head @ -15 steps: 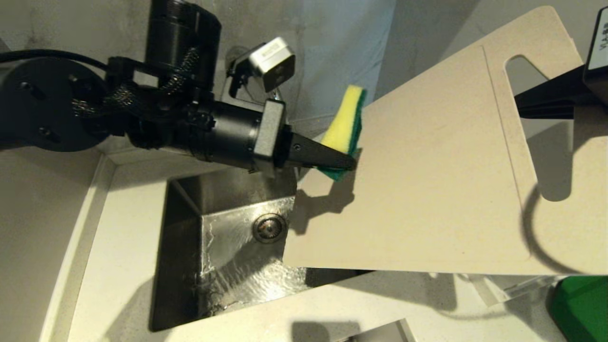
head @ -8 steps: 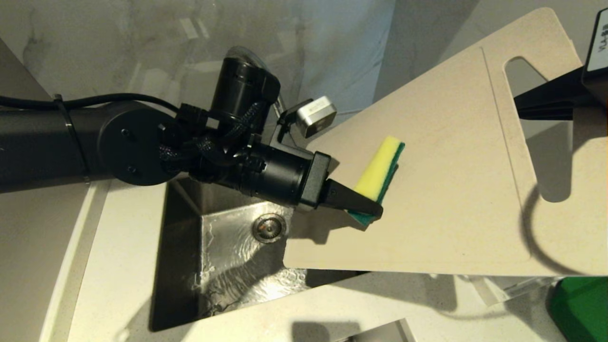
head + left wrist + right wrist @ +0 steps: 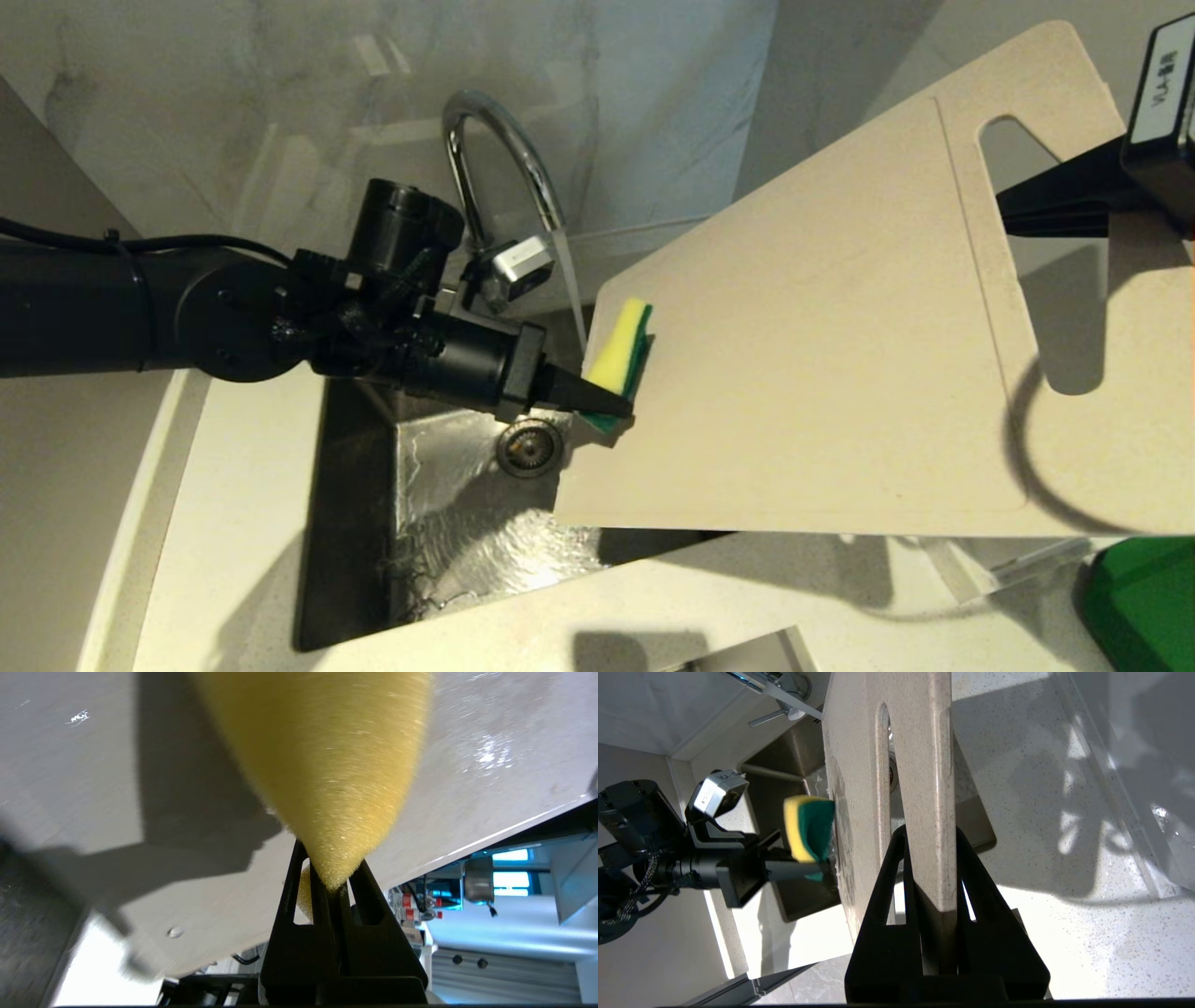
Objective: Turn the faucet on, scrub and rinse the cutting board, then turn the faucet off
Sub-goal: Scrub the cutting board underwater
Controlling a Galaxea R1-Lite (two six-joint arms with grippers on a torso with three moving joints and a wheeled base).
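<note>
The cutting board (image 3: 840,327) is held by its handle end in the clamped right gripper (image 3: 931,896), its long axis slanting over the sink (image 3: 373,523). The sponge (image 3: 621,355), pinched in the left gripper (image 3: 611,408), is pressed at the board's sink-side edge, so the unscrubbed face lies up and away from it.

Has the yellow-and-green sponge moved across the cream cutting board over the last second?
Yes. The yellow-and-green sponge slid back toward the cream cutting board's sink-side edge, nearer the steel drain.

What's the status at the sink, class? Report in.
Left hand shut on sponge, at cutting board edge. Right hand shut on cutting board. Faucet running. Nothing in the way.
</note>
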